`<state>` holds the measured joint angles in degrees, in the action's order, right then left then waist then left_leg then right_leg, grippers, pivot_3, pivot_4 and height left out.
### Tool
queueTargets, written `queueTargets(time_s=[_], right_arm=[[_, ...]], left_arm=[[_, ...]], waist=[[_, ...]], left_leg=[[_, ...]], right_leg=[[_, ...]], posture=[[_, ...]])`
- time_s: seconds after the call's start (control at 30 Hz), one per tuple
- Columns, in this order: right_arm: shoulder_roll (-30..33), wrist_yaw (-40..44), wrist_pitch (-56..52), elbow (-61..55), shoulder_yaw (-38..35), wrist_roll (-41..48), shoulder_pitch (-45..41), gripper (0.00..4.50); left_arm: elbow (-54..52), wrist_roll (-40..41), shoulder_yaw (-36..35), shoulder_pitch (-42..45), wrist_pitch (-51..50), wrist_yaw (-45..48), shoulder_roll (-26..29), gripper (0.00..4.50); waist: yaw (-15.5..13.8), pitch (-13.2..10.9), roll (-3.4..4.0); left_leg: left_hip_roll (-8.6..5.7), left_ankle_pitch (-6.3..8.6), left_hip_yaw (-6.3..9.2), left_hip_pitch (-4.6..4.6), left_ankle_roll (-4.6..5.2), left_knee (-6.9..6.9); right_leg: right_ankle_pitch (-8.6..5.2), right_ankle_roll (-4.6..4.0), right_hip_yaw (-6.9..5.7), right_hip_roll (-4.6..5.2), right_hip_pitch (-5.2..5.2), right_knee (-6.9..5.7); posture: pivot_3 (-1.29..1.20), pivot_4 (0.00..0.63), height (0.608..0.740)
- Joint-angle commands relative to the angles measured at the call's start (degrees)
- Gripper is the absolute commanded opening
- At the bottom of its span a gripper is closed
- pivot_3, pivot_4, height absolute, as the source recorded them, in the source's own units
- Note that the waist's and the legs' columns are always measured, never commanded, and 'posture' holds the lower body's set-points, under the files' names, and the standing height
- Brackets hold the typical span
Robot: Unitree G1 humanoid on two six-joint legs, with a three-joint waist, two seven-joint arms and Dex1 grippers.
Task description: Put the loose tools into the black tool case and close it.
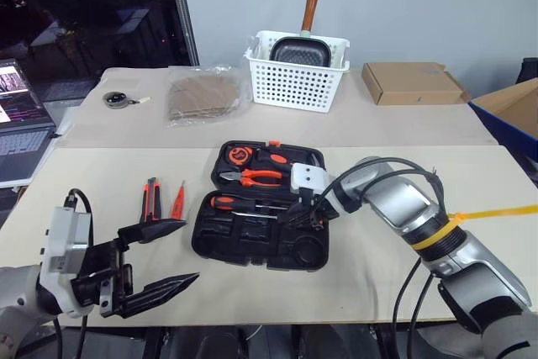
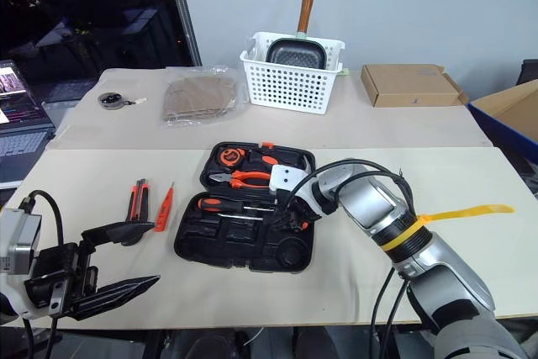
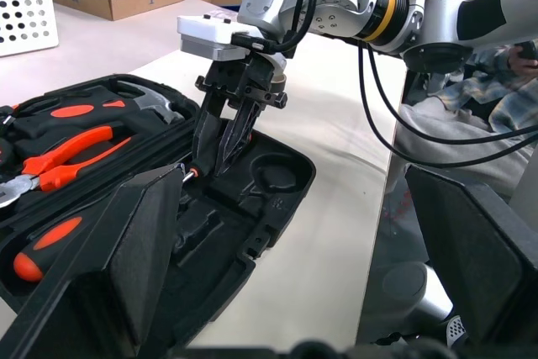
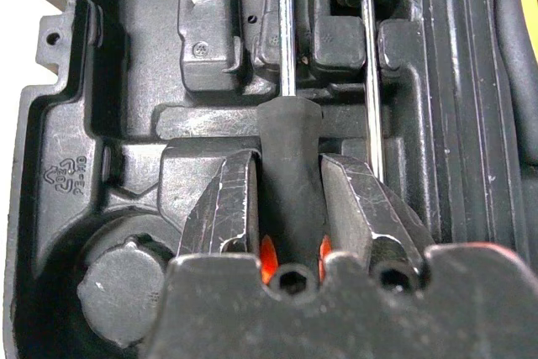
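The black tool case (image 1: pixel 277 254) lies open on the table's middle, its moulded recesses facing up. Over its front half my right gripper (image 1: pixel 298 212) points down, shut on the black-and-orange handle of a long screwdriver (image 4: pixel 290 145). That screwdriver's shaft lies along a recess. Beside it in the case rests a second long screwdriver (image 1: pixel 227 202). Left of the case, on the table, lie the utility knife (image 1: pixel 149 199) and the slim tester screwdriver (image 1: pixel 179 200). My left gripper (image 1: pixel 190 250) hovers open near the table's front left edge, holding nothing. A small tape roll (image 1: pixel 118 99) sits at the far left.
Orange-handled pliers (image 1: pixel 252 176) and a round tape measure (image 1: pixel 239 155) fill the case's back half. At the back stand a white perforated basket (image 1: pixel 296 81) with a pan in it, a cardboard box (image 1: pixel 412 83) and a plastic bag (image 1: pixel 202 97). A laptop (image 1: pixel 21 124) sits off the table's left.
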<state>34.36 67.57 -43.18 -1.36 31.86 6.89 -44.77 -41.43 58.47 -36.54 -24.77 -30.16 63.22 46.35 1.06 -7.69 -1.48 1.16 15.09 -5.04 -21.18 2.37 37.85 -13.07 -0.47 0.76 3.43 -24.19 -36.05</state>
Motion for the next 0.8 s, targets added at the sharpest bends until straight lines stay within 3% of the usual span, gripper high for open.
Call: queueTargets(time_s=[0.03, 0.07, 0.13, 0.37, 0.53, 0.63, 0.8], right_arm=[[0.75, 0.4, 0.56, -1.48, -0.32, -0.5, 0.69, 1.32], [0.72, 0.27, 1.14, -1.48, -0.19, -0.79, 0.89, 1.82], [0.55, -0.54, 1.52, -1.69, -0.27, -1.32, 1.18, 2.34], [2.82, -0.09, 0.55, -7.02, -4.53, 0.56, 1.95, 2.34], [2.45, -0.58, -1.18, -15.19, -15.64, 10.16, 5.28, 2.34], [0.16, -6.08, -1.76, -16.92, -20.15, 11.85, 9.48, 1.67], [-3.07, -15.29, 2.27, -19.35, -21.91, 9.22, 18.65, 0.03]], left_arm=[[-0.47, 0.1, 0.38, 0.6, 0.56, 0.17, 0.6, 4.5], [-0.42, -0.12, 0.6, 0.68, 0.69, 0.31, 0.64, 4.5], [-0.41, -0.33, 0.79, 0.74, 0.79, 0.48, 0.68, 4.5], [-0.32, -0.48, 0.77, 0.59, 0.9, 0.72, 0.64, 4.5], [-0.07, -0.91, 1.56, 1.15, 1.15, 0.53, 0.44, 4.5], [0.18, -1.55, 2.66, 2.25, 1.58, -0.23, -0.1, 4.5], [0.11, -2.84, 3.33, 2.93, 1.81, -0.57, -0.46, 4.5]], waist=[[-0.02, 0.0, 0.0], [-0.02, 0.0, 0.0], [-0.06, 0.0, 0.0], [-0.2, -0.03, 0.03], [-0.32, -0.06, 0.05], [-0.31, -0.06, 0.04], [-0.37, -0.06, 0.04]], left_leg=[[0.0, 0.0, -0.01, -0.01, 0.0, 0.0], [0.0, 0.0, -0.02, -0.03, 0.0, 0.0], [-0.01, 0.01, -0.02, -0.06, 0.0, -0.02], [-0.02, 0.03, -0.01, -0.2, -0.01, -0.07], [-0.04, 0.03, 0.04, -0.35, -0.01, -0.07], [-0.02, 0.04, 0.07, -0.33, 0.0, -0.07], [-0.05, 0.04, 0.1, -0.38, -0.01, -0.08]], right_leg=[[0.0, 0.0, 0.0, 0.0, -0.01, 0.01], [0.0, 0.01, 0.0, 0.0, -0.02, 0.03], [0.0, 0.01, -0.01, 0.01, -0.04, 0.04], [-0.01, 0.02, -0.04, 0.03, -0.14, 0.08], [-0.01, 0.05, -0.08, 0.04, -0.22, 0.14], [-0.01, 0.05, -0.1, 0.04, -0.17, 0.18], [-0.01, 0.06, -0.09, 0.05, -0.17, 0.16]], posture=[[0.0, 0.15, 0.74], [0.0, 0.15, 0.74], [0.0, 0.15, 0.74], [0.0, 0.15, 0.74], [0.0, 0.15, 0.74], [0.0, 0.15, 0.74], [0.0, 0.15, 0.74]])
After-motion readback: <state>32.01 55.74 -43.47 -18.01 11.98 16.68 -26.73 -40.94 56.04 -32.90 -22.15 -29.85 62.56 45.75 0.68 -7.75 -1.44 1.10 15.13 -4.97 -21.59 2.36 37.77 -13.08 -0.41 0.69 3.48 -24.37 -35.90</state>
